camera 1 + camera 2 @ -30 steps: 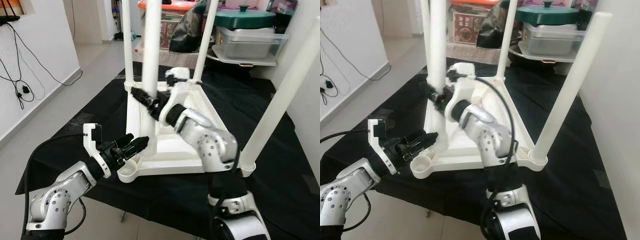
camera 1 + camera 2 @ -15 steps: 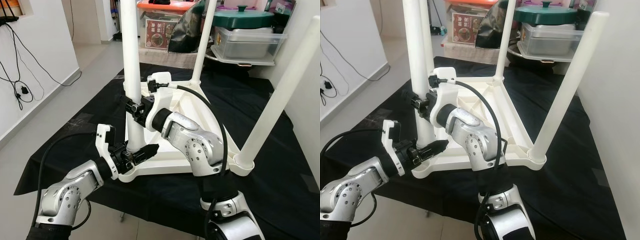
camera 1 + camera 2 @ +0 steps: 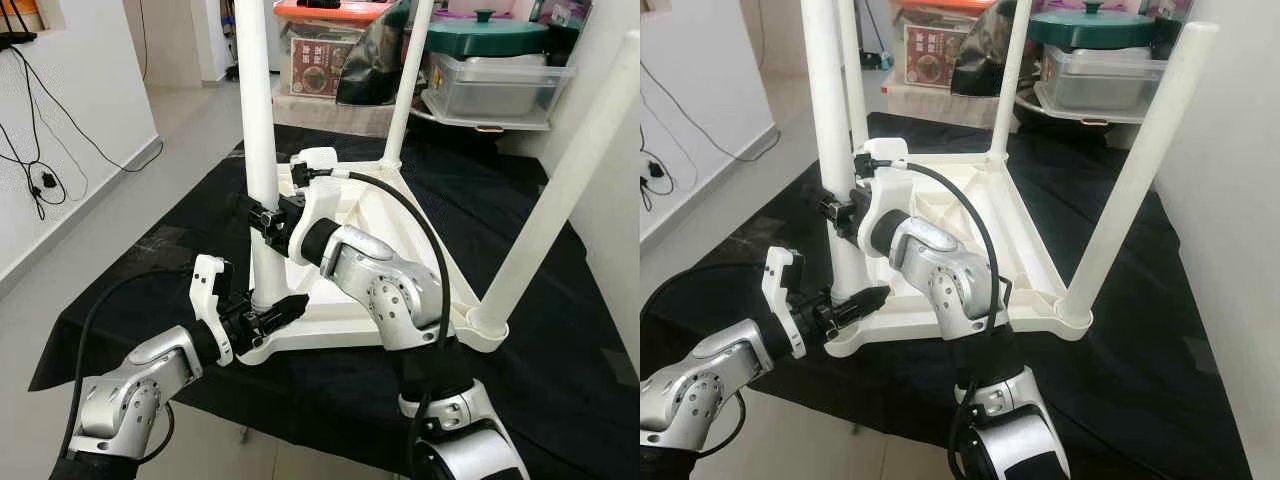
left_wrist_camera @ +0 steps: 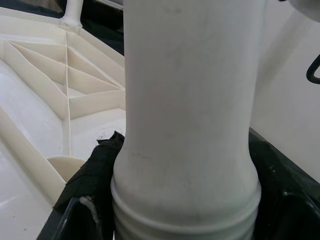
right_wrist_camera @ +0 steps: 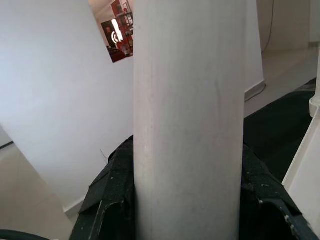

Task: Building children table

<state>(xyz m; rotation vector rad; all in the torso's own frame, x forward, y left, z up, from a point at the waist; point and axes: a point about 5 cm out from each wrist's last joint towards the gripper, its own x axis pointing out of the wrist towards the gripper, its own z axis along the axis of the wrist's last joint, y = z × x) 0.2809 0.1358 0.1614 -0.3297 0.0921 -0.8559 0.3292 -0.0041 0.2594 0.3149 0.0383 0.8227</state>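
A white plastic children's table [image 3: 1015, 230] lies upside down on a black cloth, ribbed underside up. Three legs stand in its corners: two at the back [image 3: 408, 80] [image 3: 852, 70] and one at the near right [image 3: 565, 190]. A fourth white leg [image 3: 258, 120] stands upright at the near-left corner socket [image 3: 255, 345]. My right gripper [image 3: 262, 215] is shut on this leg partway up. At its ringed base [image 4: 185, 220], my left gripper [image 3: 275, 310] has a black finger pressed on each side.
The black cloth [image 3: 560, 380] covers the work surface out to its edges. Behind it stand plastic storage boxes and a green lidded pot [image 3: 490, 35]. A white wall with hanging cables [image 3: 40, 150] and bare floor lie to the left.
My right gripper has carried the leg a short way to the near-left corner. My left gripper has closed in on the leg's base. The camera shifted slightly.
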